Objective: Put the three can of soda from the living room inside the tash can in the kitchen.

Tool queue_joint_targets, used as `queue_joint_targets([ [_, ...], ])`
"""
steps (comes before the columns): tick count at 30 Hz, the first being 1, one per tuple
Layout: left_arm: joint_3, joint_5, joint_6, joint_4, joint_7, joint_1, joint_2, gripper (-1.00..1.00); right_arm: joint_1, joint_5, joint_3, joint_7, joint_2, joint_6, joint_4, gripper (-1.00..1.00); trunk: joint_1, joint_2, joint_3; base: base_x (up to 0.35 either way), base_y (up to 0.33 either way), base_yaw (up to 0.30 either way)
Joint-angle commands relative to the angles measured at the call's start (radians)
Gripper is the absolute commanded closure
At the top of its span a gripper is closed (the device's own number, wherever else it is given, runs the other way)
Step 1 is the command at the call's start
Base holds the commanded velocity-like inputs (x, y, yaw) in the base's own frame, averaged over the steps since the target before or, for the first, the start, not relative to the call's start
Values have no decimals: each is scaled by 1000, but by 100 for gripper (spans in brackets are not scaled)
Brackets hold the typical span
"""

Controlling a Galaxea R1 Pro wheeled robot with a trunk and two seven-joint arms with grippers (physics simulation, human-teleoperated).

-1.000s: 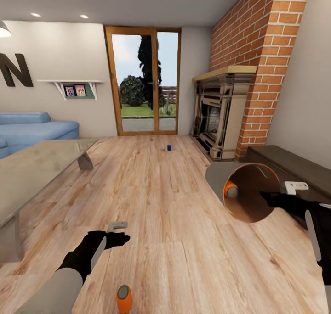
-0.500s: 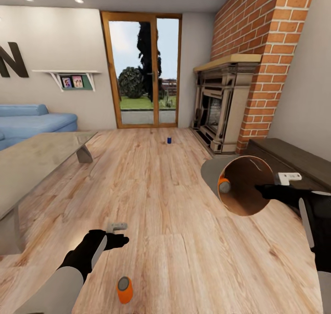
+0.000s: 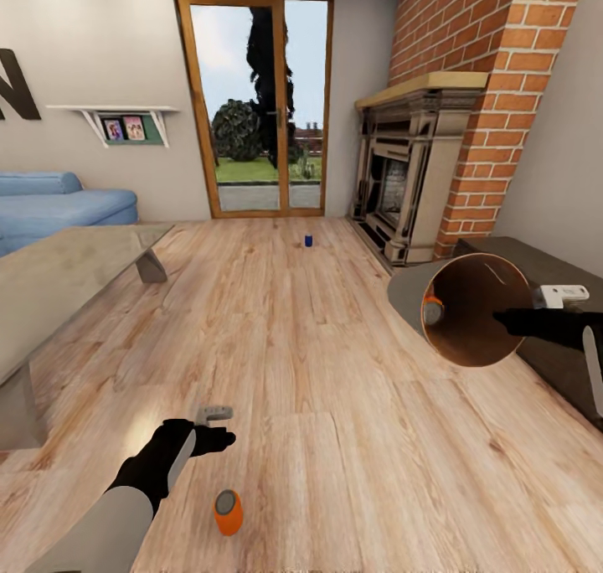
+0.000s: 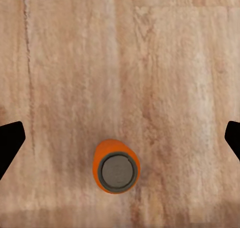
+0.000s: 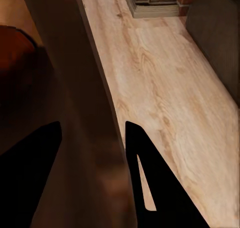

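Right tool (image 3: 512,319) pinches the rim of the bin (image 3: 469,309), one finger inside the wall and one outside; the bin is held off the floor, tipped on its side, mouth toward the robot. An orange can (image 3: 432,310) lies inside it. Left tool (image 3: 219,426) is spread wide, empty, hovering over a second orange can (image 3: 227,511) on the wood floor (image 3: 318,389). A blue can (image 3: 308,240) stands far off, near the glass door (image 3: 255,108) and fireplace (image 3: 402,183).

Wood floor (image 3: 318,363) of the living room
An orange soda can (image 3: 227,511) stands upright on the planks in the near foreground; a dark blue soda can (image 3: 308,240) stands well apart, far off near the glass door (image 3: 255,108)
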Motion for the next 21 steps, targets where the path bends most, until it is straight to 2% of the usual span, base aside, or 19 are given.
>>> queue_joint_targets([
  [1,0,0,0,0,6,0,-1,-100,-14,-25,1,15,-16,5,0,100,0,0,-4,0,0,0],
  [4,0,0,0,0,17,0,-2,-100,-29,-25,1,27,-48,5,1,100,2,-1,-16,0,0,0],
  [9,0,1,0,0,23,0,-3,-100,-39,-26,2,35,-78,5,2,100,4,-2,-35,0,0,0],
  [21,0,1,0,1,28,0,-13,-100,-43,-24,3,36,-91,5,11,100,9,-5,-81,0,0,0],
])
